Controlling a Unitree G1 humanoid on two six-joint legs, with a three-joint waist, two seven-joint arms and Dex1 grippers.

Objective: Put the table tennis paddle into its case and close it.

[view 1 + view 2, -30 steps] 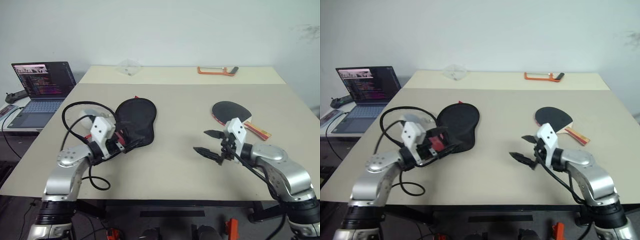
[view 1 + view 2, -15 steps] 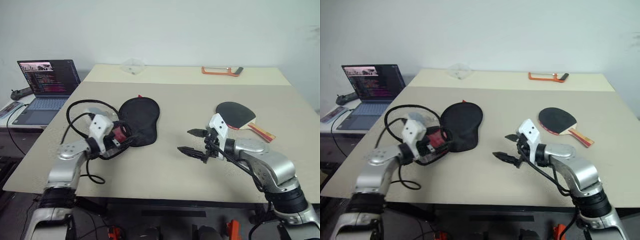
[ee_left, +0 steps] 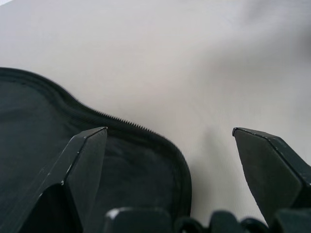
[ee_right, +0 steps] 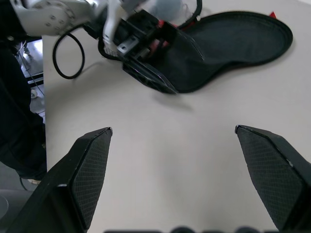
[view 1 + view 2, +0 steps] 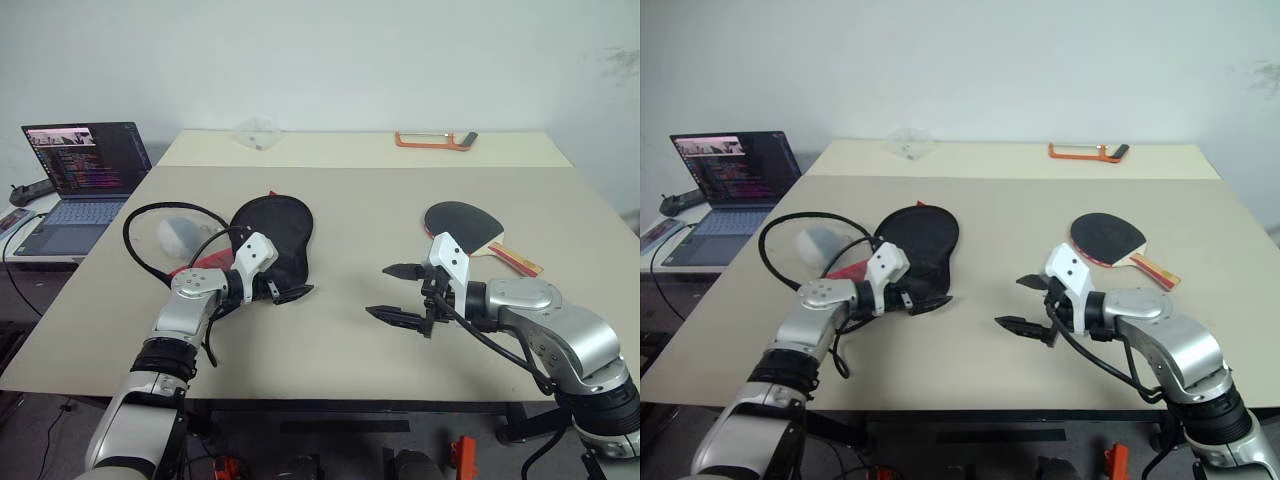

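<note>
The black case (image 5: 272,230) lies flat on the left half of the table, its zippered edge (image 3: 146,128) showing in the left wrist view. My left gripper (image 5: 295,293) is open at the case's narrow near end, one finger (image 3: 85,160) over the fabric and the other over bare table. The table tennis paddle (image 5: 461,221) lies black face up on the right half, handle (image 5: 517,262) pointing to the near right. My right gripper (image 5: 376,290) hangs open over the table's middle, nearer than the paddle, with nothing between its fingers (image 4: 92,165).
An open laptop (image 5: 86,170) stands on a side desk at the left. At the table's far edge lie an orange-framed tool (image 5: 434,140) and a clear plastic item (image 5: 256,133). The case's opened clear cover, with a black rim, lies beside its black part.
My left gripper has moved right and down to the case's narrow end. The right gripper has moved a little to the left. The head views shifted in between and returned.
</note>
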